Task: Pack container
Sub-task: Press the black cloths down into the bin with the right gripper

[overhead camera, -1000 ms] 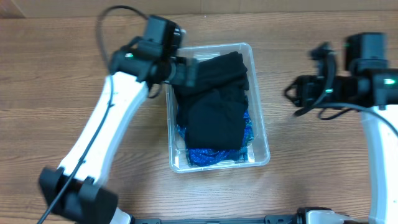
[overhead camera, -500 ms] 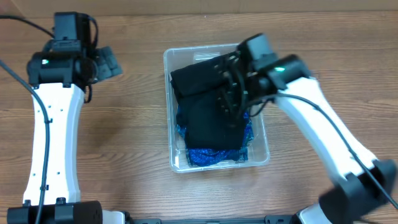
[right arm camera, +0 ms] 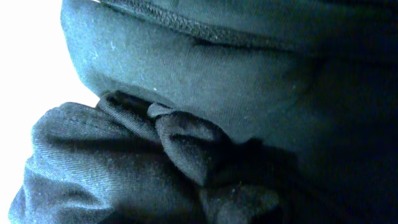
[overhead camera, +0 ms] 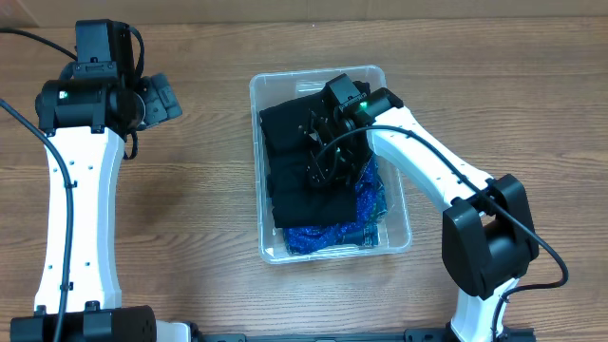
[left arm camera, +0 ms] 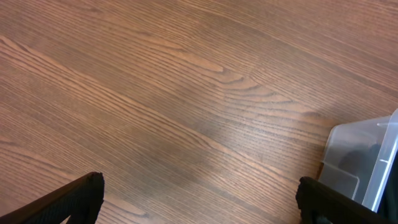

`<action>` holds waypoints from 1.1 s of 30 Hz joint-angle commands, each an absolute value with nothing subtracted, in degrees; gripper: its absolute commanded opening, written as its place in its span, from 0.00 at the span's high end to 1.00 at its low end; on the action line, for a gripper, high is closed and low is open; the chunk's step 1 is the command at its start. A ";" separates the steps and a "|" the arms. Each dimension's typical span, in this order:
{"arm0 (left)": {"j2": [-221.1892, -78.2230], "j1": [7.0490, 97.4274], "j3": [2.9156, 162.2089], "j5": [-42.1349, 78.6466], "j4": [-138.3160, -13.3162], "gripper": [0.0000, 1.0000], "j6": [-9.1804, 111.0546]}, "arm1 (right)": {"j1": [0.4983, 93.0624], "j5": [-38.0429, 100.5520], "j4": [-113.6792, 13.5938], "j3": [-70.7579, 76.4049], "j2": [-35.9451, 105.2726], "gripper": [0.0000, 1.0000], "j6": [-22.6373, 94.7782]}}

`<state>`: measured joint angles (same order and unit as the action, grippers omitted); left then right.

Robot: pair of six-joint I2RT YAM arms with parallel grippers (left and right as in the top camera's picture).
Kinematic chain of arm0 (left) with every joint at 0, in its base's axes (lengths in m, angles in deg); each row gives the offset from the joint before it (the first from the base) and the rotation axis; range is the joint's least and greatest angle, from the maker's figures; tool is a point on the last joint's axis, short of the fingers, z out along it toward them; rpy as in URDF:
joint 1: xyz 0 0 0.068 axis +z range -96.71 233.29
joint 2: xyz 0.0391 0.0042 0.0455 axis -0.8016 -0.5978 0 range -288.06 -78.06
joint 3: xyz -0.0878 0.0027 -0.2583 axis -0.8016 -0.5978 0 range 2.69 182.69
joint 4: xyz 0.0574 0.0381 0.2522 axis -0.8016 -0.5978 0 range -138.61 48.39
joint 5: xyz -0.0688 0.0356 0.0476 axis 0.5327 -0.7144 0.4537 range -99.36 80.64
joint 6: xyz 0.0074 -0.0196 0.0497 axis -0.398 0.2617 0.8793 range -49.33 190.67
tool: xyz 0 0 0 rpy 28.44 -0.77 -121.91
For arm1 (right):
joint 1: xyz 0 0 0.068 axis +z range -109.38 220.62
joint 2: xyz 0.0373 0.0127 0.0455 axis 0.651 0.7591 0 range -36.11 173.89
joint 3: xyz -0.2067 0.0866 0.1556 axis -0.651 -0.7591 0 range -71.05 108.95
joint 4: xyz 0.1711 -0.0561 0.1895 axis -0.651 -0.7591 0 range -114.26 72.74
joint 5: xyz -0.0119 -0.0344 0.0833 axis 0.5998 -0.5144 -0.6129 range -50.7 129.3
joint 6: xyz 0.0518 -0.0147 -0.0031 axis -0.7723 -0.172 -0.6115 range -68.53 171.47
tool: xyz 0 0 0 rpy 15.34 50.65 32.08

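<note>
At the near end of the container [overhead camera: 399,220], you have a blue garment [overhead camera: 328,236] showing along the front wall and up the right side. The container sits mid-table between your two arms, its long side running away from the robot.

Over the blue garment lies a black garment [overhead camera: 290,195], bunched and folded. It fills most of the container up to the far wall.

Your right gripper [overhead camera: 323,157] is down inside the container, pressed into the black garment near its middle. The right wrist view shows only dark, creased cloth [right arm camera: 186,124] close to the lens, and no fingers are visible. You cannot tell whether this gripper is spread or closed.

Farther back and well to the left, your left gripper [overhead camera: 163,98] hangs over the bare table [overhead camera: 190,209], apart from the container. In the left wrist view its fingers [left arm camera: 74,198] stand wide at the lower corners with nothing between them. A corner of the container [left arm camera: 357,158] shows at the right edge.
</note>
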<state>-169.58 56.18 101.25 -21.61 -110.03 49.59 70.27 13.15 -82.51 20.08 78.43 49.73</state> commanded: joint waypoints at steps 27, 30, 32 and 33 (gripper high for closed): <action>-169.54 56.27 101.84 -21.33 -110.40 0.00 50.77 | 38.88 35.18 -96.52 15.23 53.08 0.42 39.37; -169.54 56.27 101.84 -21.31 -110.58 0.00 50.77 | 39.05 31.27 -92.28 5.50 53.08 0.42 39.59; -169.54 56.27 101.84 -21.35 -110.56 0.00 50.80 | 39.62 22.79 -89.94 1.44 53.08 0.41 44.97; -169.54 56.27 101.84 -21.35 -110.54 0.00 50.77 | 39.95 18.48 -89.42 0.10 53.08 0.41 47.90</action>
